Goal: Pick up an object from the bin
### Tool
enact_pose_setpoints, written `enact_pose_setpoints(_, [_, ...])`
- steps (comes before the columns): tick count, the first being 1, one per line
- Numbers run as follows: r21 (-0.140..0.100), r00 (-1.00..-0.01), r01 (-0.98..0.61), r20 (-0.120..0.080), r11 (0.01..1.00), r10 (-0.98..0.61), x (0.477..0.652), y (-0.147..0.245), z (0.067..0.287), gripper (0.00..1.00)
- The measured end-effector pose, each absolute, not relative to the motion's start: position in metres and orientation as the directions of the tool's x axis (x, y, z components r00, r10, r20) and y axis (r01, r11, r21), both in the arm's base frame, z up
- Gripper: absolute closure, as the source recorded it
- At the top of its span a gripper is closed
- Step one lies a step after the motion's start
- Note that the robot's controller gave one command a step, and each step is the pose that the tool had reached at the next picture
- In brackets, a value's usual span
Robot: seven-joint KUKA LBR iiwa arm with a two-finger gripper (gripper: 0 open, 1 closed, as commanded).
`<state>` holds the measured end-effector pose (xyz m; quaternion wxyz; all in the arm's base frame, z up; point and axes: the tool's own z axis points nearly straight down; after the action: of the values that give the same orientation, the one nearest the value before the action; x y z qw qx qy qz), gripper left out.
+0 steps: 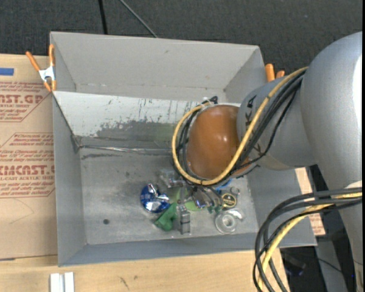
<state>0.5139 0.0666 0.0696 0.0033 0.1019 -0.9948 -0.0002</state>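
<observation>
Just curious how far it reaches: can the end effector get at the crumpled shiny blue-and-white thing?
Probably yes: the crumpled shiny blue-and-white thing lies uncovered, close beside the end effector.

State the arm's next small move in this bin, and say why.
Probably ease the gripper straight down onto the green piece, next to the crumpled blue-and-white thing. The gripper hangs low above them, by the near wall of the bin, and both lie on the floor, not lifted.
</observation>
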Motion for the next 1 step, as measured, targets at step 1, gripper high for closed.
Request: enact_pose_setpoints(1, [-0.001,-0.937,-0.349,-0.008,0.937,-0.349,0.5345,0.0759,0.1417,0.0])
